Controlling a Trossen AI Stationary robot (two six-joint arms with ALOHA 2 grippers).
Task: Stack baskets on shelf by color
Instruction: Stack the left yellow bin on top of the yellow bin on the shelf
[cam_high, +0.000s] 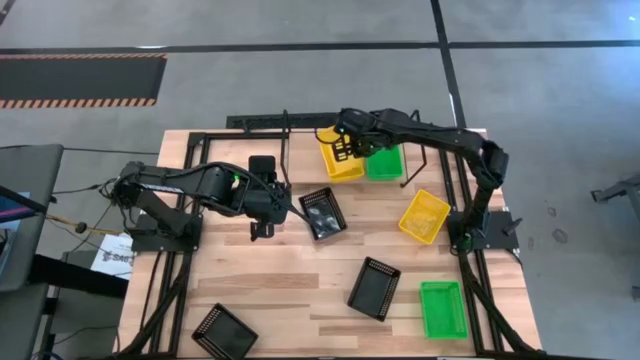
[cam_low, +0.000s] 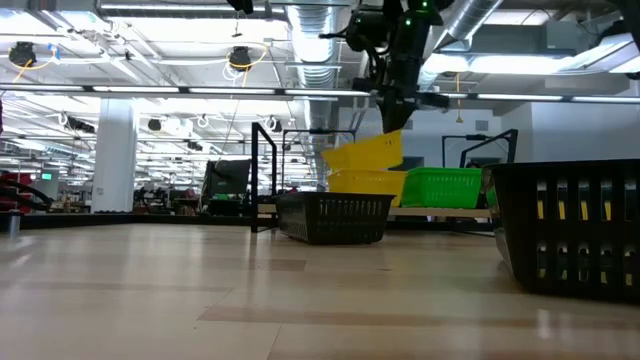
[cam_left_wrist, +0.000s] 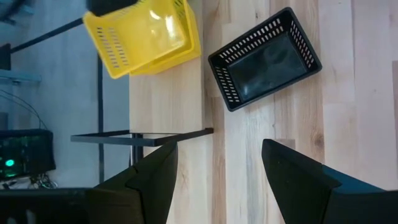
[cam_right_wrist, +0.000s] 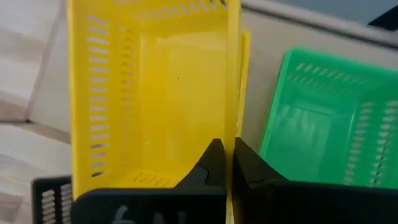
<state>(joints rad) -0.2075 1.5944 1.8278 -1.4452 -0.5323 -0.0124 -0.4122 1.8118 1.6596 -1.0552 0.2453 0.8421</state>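
Yellow basket tilted, one end raised

The table is a light-wood butcher-block top standing on a grey concrete floor crossed by dark seam lines, with a black mat edged in orange-and-black hazard stripes lying on the floor beyond the table's far left corner. The low view looks into a large open industrial hall with a white column, exposed silver ductwork and pipes under the ceiling, hanging lamps with yellow cords, and long bright light strips. At the table's left edge sit a grey surface and a sheet of white paper.
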